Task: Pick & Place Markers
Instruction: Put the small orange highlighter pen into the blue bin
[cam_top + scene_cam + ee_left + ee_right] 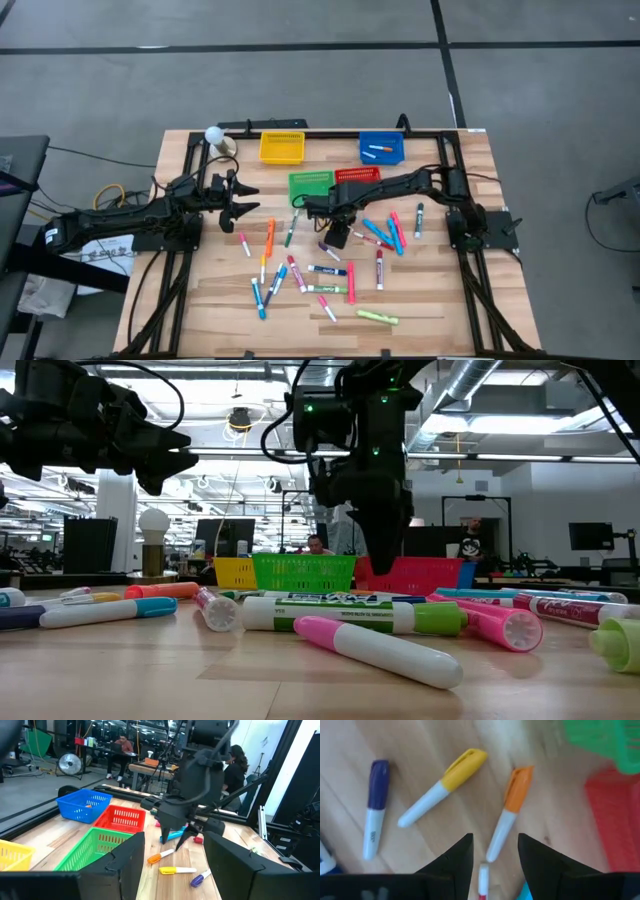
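The wooden counter (420, 310) carries everything. The left gripper (243, 196) hangs with fingers spread, holding nothing, well apart from the markers (320, 270), most of which lie scattered beyond and beside the right gripper (336, 236). That gripper points down, fingers parted and empty, an orange-capped marker (508, 811) just past its tips, a yellow-capped marker (443, 786) beside that.

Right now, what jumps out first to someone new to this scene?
The scatter of markers strewn over the middle of the wooden table. Next, the right gripper hanging fingers-down over that pile, nothing held, with an orange-capped marker lying just ahead of it. Behind, four mesh baskets: yellow, blue, green, red.
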